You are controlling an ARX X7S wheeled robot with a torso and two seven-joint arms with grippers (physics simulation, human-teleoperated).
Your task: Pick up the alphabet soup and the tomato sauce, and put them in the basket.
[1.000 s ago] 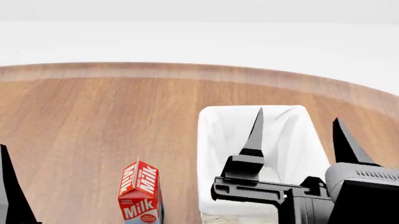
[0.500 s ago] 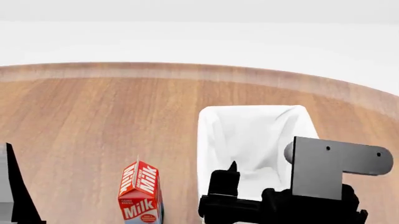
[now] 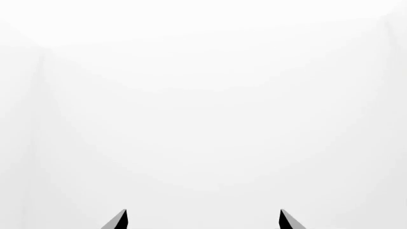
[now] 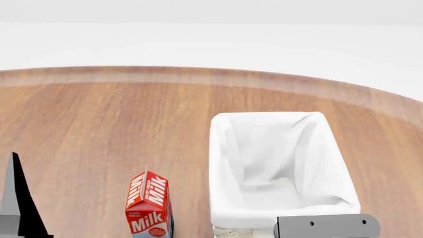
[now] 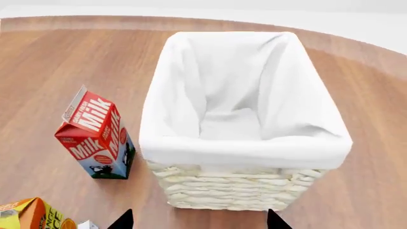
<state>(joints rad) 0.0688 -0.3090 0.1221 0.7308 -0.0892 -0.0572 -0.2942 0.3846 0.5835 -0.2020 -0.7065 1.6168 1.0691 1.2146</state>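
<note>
The basket [image 5: 245,143] being seen upright on the wooden tabletop [image 5: 57,71], its white lining showing nothing inside, a red milk carton [image 5: 95,138] being shown just beside it, two dark fingers [image 5: 123,221] spread apart.

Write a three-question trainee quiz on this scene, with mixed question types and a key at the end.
1. True or false: the basket already holds a can.
2. Multiple choice: what stands on the table beside the basket? A) a milk carton B) a blue mug C) a green bowl
3. Fill in: in the right wrist view, the right claw shows its two tips apart, so it is ____.

Key
1. False: only white cloth lining shows inside, and no can appears in any view.
2. A
3. open; the left claw has its tips apart too.
</note>
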